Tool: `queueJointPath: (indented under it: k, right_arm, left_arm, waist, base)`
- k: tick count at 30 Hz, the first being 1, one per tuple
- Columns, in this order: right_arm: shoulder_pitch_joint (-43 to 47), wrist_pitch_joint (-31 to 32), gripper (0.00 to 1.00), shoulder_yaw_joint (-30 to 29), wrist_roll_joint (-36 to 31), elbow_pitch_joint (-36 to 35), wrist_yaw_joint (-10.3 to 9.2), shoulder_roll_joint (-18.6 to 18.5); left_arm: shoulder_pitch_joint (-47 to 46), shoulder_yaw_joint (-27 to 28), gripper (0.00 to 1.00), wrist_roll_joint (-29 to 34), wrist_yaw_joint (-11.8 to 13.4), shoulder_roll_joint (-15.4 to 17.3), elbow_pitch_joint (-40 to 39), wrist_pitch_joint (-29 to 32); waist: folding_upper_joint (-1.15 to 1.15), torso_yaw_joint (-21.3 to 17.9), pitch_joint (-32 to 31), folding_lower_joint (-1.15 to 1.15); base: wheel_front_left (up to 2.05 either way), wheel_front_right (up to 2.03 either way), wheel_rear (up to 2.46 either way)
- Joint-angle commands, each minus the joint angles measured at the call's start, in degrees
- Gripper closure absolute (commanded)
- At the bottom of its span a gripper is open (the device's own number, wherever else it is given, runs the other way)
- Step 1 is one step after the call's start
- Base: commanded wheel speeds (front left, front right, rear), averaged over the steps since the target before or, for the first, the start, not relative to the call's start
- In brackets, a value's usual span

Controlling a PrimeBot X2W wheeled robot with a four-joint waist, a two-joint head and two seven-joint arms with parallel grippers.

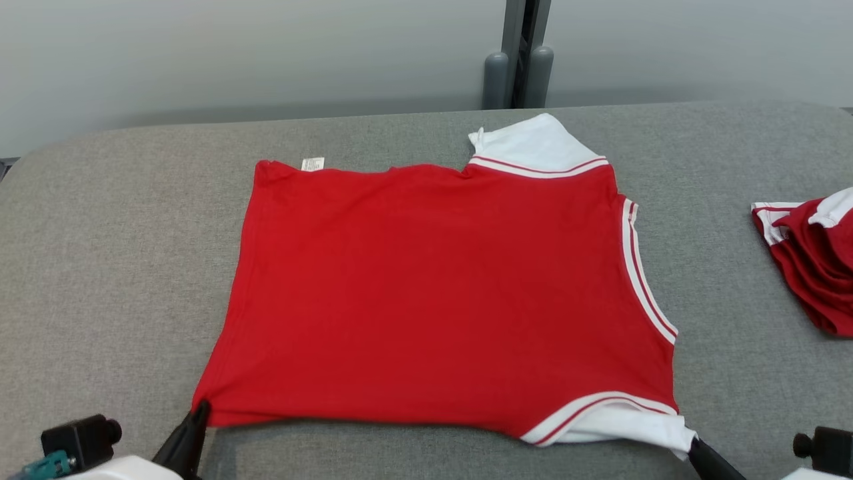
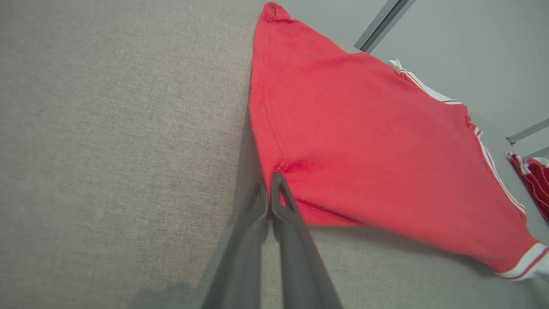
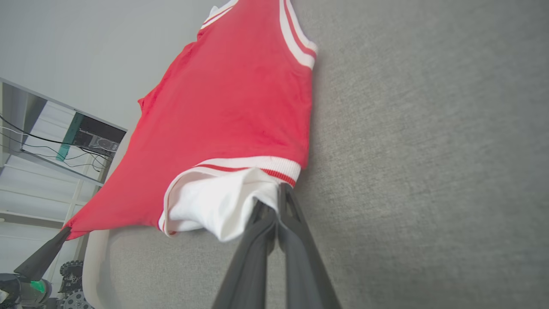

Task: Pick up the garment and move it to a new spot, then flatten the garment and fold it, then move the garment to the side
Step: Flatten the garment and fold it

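A red garment (image 1: pixel 440 287) with white sleeves and striped trim lies spread nearly flat on the grey padded table (image 1: pixel 106 253). My left gripper (image 1: pixel 200 408) is shut on its near left hem corner; the left wrist view shows the gripper (image 2: pixel 270 189) pinching the red cloth (image 2: pixel 364 141). My right gripper (image 1: pixel 692 445) is shut on the white sleeve at the near right corner, with the gripper (image 3: pixel 274 201) clamped on the white fabric (image 3: pixel 214 206) in the right wrist view. The near edge of the garment is lifted slightly and pulled taut between both grippers.
A second red-and-white garment (image 1: pixel 813 260) lies bunched at the table's right edge. A grey post (image 1: pixel 518 60) stands behind the table's far edge, against a pale wall. Bare grey padding surrounds the spread garment on the left and front.
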Motion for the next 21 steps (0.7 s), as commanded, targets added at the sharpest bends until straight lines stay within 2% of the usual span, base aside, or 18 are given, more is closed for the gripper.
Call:
queueJointPath:
  k: [1,6,9,14,18,21]
  right_arm:
    - [2.4,1.7,1.0,-1.8,-1.1,-1.1,0.01,0.1]
    - [9.1,8.1,1.0,-9.3,-5.4,-5.7,0.01,2.7]
    - [11.7,12.3,1.0,-13.7,-8.5,-8.9,0.02,5.8]
    - [13.7,20.0,1.0,-20.0,-13.6,-13.6,0.02,11.7]
    - [12.0,27.1,1.0,-25.3,-16.1,-17.6,0.02,17.4]
    - [9.4,30.7,1.0,-27.8,-15.4,-18.8,0.02,19.3]
  left_arm:
    - [2.4,0.4,1.0,-0.4,1.7,1.0,-2.6,0.7]
    - [9.7,0.7,1.0,-0.9,6.6,2.6,-11.6,2.8]
    - [12.0,0.6,1.0,-1.1,8.3,3.3,-15.0,3.6]
    - [11.7,0.5,1.0,-0.4,9.2,4.3,-17.7,4.7]
    - [8.2,0.4,1.0,0.8,8.4,6.0,-18.7,6.0]
    - [5.2,0.8,1.0,1.5,7.8,7.2,-18.9,6.9]
  waist:
    - [0.0,-0.1,-0.5,0.0]
    - [0.0,-0.2,-0.8,0.0]
    - [0.0,-0.2,-0.7,0.0]
    - [0.0,0.4,0.2,0.0]
    - [0.0,0.8,1.7,0.0]
    - [0.0,0.8,2.9,0.0]
  base:
    - [0.0,0.0,0.0]
    - [0.0,0.0,0.0]
    - [0.0,0.0,0.0]
    - [0.0,0.0,0.0]
    - [0.0,0.0,0.0]
    - [0.0,0.0,0.0]
